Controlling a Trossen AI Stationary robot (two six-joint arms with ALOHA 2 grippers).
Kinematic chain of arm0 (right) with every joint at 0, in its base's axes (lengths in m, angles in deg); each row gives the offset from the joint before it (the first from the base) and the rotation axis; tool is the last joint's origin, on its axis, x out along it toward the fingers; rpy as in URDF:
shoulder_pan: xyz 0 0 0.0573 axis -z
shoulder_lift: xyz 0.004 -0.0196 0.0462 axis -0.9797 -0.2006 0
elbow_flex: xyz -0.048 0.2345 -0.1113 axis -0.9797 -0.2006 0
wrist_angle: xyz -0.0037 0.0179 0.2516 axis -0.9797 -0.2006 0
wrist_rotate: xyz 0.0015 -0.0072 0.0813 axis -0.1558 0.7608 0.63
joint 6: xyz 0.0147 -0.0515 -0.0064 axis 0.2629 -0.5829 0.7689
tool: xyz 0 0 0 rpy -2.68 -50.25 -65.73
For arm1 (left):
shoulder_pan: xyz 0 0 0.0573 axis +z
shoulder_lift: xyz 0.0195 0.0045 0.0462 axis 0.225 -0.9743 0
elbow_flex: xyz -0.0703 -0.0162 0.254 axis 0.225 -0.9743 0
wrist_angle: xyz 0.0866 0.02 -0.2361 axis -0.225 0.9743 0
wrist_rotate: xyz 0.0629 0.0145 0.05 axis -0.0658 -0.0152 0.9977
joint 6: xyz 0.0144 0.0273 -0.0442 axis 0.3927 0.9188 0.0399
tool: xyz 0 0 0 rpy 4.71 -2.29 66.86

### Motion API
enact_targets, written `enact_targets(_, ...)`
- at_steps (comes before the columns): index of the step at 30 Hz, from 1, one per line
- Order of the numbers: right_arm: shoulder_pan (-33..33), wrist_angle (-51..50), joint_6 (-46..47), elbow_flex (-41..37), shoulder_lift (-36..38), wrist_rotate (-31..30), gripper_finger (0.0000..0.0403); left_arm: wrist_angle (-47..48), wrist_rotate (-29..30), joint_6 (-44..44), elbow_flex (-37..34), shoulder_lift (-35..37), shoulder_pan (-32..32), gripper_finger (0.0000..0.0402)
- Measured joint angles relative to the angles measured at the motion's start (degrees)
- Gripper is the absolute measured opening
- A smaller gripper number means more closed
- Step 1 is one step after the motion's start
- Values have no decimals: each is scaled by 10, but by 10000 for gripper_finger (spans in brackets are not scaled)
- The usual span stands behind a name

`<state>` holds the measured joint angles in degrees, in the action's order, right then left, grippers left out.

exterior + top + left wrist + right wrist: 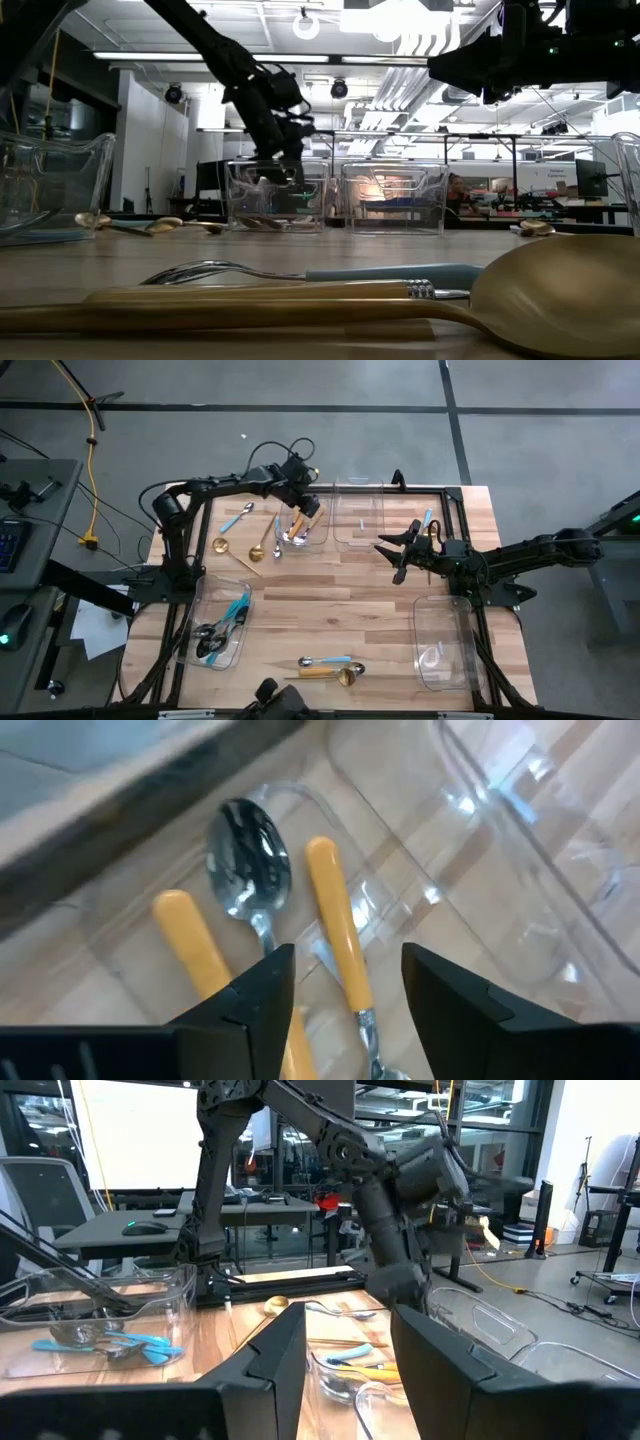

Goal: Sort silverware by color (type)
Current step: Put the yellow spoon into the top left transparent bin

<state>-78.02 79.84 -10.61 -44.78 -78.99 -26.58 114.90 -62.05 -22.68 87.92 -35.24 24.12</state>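
Observation:
My left gripper point(303, 512) point(346, 958) hangs open over the far clear bin point(302, 535), fingers slanting down. In that bin lie orange-handled silverware: a silver-headed spoon point(248, 858) and two orange handles point(336, 920) point(190, 942), all resting on the bin's floor, clear of the fingers. Blue-handled pieces point(222, 630) lie in the near-left bin. Loose gold spoons point(258, 550) and a light-blue-handled piece point(237, 517) lie on the table to the left of the far bin. My right gripper point(394, 554) point(348, 1315) waits open above the table's right half, holding nothing.
A clear bin point(357, 515) stands right of the orange-handled one, and another point(445, 640) sits near right. A blue-handled spoon point(325, 661) and a gold piece point(340, 675) lie near the front edge. More pieces point(428, 525) lie at the far right.

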Motion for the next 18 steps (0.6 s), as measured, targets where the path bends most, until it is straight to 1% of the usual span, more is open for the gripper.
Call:
enact_targets(5,0,0,0,0,0,0,133,0,1,6,-4,54,4,171)
enact_targets(9,0,0,0,0,0,0,133,-73,2,11,-43,118,-17,171)
enact_targets(13,0,0,0,0,0,0,133,-220,0,16,-144,209,-60,170)
enact_targets(18,0,1,-8,0,0,0,133,-441,0,20,-322,324,-137,170)
